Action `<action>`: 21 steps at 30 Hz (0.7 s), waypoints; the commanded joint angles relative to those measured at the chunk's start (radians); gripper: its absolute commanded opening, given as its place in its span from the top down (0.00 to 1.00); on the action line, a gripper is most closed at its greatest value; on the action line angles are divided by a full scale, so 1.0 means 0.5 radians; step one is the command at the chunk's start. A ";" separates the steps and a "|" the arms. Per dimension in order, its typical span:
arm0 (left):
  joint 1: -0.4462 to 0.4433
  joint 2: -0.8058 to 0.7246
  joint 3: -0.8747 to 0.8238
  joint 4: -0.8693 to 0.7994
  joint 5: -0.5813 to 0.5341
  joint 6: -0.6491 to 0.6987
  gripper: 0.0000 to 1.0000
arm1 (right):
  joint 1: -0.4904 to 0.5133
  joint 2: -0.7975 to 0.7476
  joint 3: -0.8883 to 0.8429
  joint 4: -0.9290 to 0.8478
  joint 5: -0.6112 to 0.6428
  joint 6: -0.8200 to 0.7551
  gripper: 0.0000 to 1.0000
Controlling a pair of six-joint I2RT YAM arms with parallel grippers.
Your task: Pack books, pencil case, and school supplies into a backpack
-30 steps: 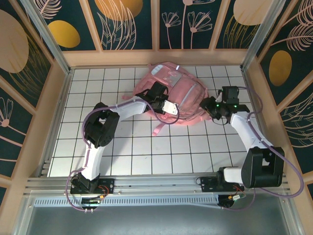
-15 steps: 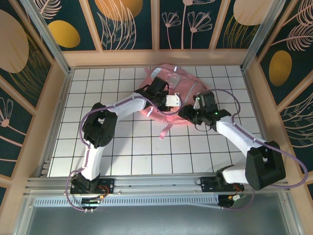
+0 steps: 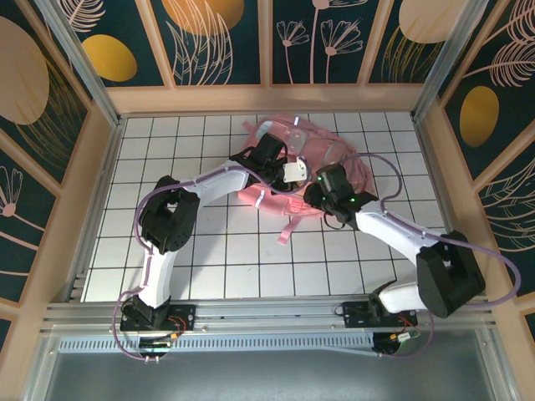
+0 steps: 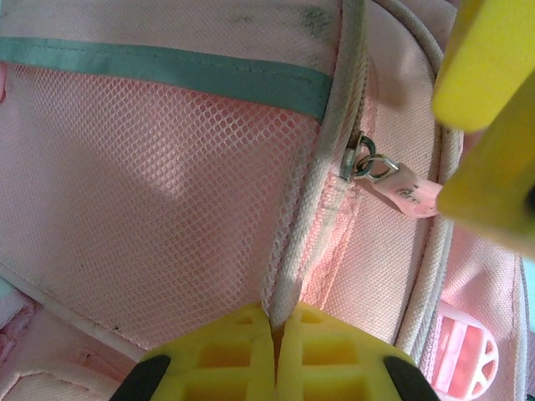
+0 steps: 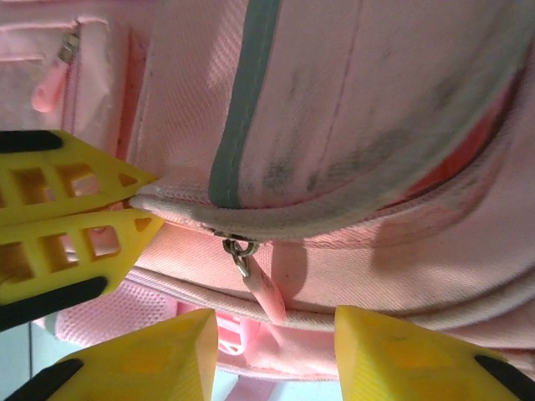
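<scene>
Layout on the white-tiled tabletop [image 3: 234, 259], read from left to right. At the far middle, the pink backpack [image 3: 311, 138], lying flat with both arms stretched out over it. On its left side, the left gripper [image 4: 278, 347], jaws together and clamped on the pale corded seam [image 4: 292, 259] at the edge of the mesh pocket [image 4: 150, 192], most likely to pin the soft fabric and keep the zip track taut. Just right of that pinch, the zip pull [image 5: 263, 296], a pink tab hanging from its small metal slider on the curved zip. Farther right, the right gripper [image 5: 276, 347], set close against the left one, jaws apart and straddling the tab without touching it, evidently lined up to close on it and draw it along the track. Judged as the opening step: anchored on one side and pulled from the other, so as to open a compartment for packing without dragging the limp bag across the tiles.
</scene>
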 commanded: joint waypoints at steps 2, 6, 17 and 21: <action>-0.014 -0.136 -0.047 0.061 0.224 -0.096 1.00 | 0.035 0.103 0.012 0.148 0.087 -0.085 0.64; -0.014 -0.149 -0.067 0.061 0.219 -0.102 1.00 | 0.060 0.175 0.112 0.081 0.236 -0.132 0.74; 0.001 -0.218 -0.166 -0.006 0.109 -0.012 1.00 | 0.060 0.209 0.212 -0.209 0.507 -0.083 1.00; 0.051 -0.283 -0.277 0.001 0.042 0.055 1.00 | 0.055 0.126 0.222 -0.340 0.429 -0.080 1.00</action>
